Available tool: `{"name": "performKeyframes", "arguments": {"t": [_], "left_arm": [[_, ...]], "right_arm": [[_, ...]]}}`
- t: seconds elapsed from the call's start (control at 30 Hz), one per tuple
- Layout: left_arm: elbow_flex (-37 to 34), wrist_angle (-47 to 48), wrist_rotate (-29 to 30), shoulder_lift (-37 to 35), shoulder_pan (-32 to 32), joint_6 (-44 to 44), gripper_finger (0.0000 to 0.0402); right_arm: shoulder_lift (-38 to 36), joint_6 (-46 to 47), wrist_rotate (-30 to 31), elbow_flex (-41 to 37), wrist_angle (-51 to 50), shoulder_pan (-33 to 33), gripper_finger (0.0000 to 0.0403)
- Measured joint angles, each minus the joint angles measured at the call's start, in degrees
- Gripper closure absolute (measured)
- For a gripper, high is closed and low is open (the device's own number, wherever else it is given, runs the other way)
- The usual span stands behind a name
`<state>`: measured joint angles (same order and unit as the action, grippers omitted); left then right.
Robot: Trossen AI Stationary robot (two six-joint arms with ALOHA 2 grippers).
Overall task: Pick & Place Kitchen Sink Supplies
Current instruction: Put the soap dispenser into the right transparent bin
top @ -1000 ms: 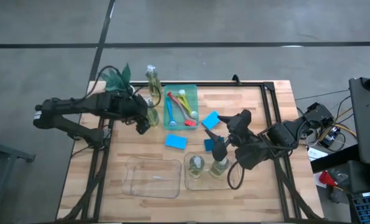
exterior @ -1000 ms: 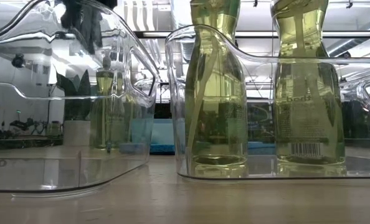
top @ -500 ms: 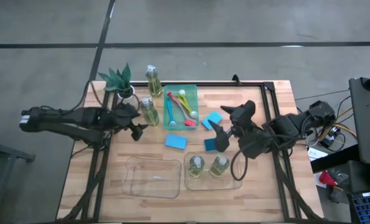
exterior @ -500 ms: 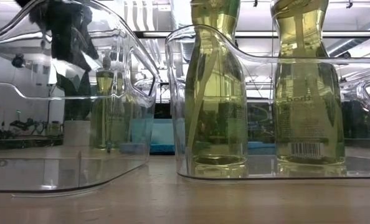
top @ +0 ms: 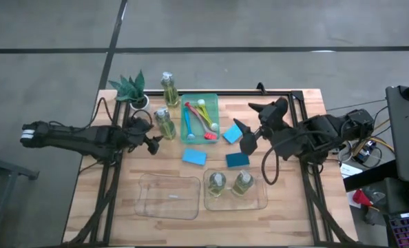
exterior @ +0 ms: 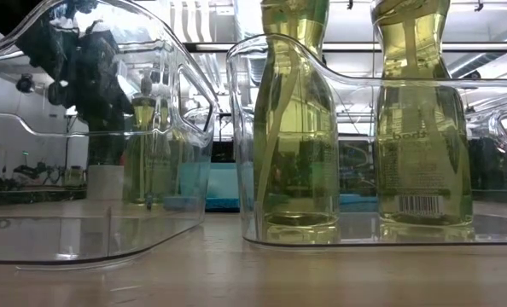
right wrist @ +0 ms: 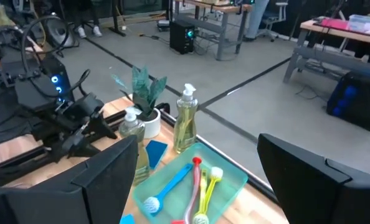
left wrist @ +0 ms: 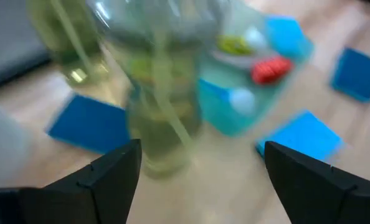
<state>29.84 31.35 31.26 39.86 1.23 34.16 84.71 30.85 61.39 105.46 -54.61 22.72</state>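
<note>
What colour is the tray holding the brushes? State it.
Green tray, a pale teal-green; the high view shows it best.

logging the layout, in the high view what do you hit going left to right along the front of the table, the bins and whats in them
Empty clear bin → second clear bin, holding two bottles: left bottle → right bottle.

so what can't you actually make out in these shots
- Low view: the two clear bottles of yellow-green liquid in the clear plastic bin fill much of the frame's right half, their tops cut off by the upper edge; they hide the table behind.
- Left wrist view: blurred; a clear bottle covers part of the green tray.
</note>
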Motion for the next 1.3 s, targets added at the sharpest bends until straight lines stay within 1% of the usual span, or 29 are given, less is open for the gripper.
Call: {"name": "performKeyframes", "arguments": {"t": [0.13,0.23,0.37,0.6,0.77,0.9,1.03,1.2,1.3], "left_arm": [[-0.4,-3.0,8.2,0.1,0.0,-1.0,0.0073],[-0.3,-5.8,11.2,0.2,-0.1,-2.5,0.0073],[-1.1,-10.5,11.9,1.5,-0.5,-6.8,0.0073],[-2.0,-13.7,12.2,4.6,-1.4,-6.1,0.0074],[-2.0,-18.2,12.4,6.9,-2.7,-8.8,0.0073],[-2.0,-18.5,12.4,9.7,-4.4,-8.7,0.0073],[-2.0,-21.8,12.3,12.4,-5.8,-8.7,0.0074],[-2.0,-25.9,9.6,14.6,-6.9,-8.7,0.0075],[-2.0,-26.0,9.1,15.2,-7.0,-7.5,0.0087]], "right_arm": [[0.0,-2.6,-0.1,1.6,0.0,-0.5,0.0078],[0.0,-4.0,-0.1,2.6,0.0,-1.1,0.0078],[0.0,-6.3,-0.1,3.2,0.0,-2.0,0.0078],[0.0,-7.6,-0.2,3.2,0.0,-2.7,0.0078],[0.0,-8.2,-0.2,3.2,0.0,-2.8,0.0078],[0.0,-8.5,-0.1,3.2,0.0,-3.1,0.0078],[0.0,-8.6,-0.2,3.2,0.0,-3.3,0.0078],[0.0,-8.6,-0.3,3.2,0.0,-3.3,0.0078],[0.0,-8.6,-0.3,3.2,0.0,-3.3,0.0078]]}}
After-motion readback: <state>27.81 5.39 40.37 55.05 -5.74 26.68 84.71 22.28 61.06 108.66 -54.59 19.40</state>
